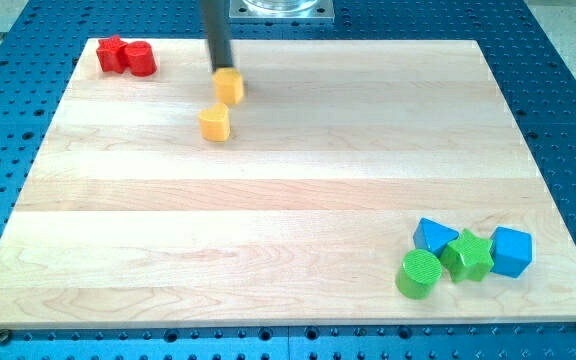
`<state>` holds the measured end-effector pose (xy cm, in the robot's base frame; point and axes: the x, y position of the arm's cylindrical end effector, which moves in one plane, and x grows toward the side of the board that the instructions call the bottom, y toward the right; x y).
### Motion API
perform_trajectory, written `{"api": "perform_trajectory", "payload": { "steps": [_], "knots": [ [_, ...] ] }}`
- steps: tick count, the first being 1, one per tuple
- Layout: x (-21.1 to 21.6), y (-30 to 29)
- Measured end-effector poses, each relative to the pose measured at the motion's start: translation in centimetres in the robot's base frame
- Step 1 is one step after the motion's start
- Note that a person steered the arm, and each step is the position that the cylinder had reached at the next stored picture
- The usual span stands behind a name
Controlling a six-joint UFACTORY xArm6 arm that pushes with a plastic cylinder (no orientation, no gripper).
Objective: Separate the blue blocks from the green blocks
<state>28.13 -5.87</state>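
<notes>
Two blue blocks and two green blocks are bunched at the view's bottom right. The blue triangular block (433, 235) touches the green star (467, 255). The blue cube-like block (511, 251) sits just right of the star. The green cylinder (419, 273) lies at the star's lower left. My tip (223, 70) is far away at the view's top, resting against the top edge of a yellow block (230, 87).
A second yellow block (214, 123) lies just below the first. A red star (111, 53) and a red cylinder (140, 58) sit together at the board's top left corner. The wooden board (288, 200) lies on a blue perforated table.
</notes>
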Motion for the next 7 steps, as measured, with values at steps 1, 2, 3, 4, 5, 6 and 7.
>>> {"api": "perform_trajectory", "payload": {
  "steps": [1, 2, 3, 4, 5, 6, 7],
  "knots": [
    [3.9, -0.6],
    [4.8, 3.9],
    [5.7, 1.1],
    [7.1, 8.5],
    [9.7, 21.0],
    [14.5, 35.3],
    [22.5, 37.7]
  ]
}}
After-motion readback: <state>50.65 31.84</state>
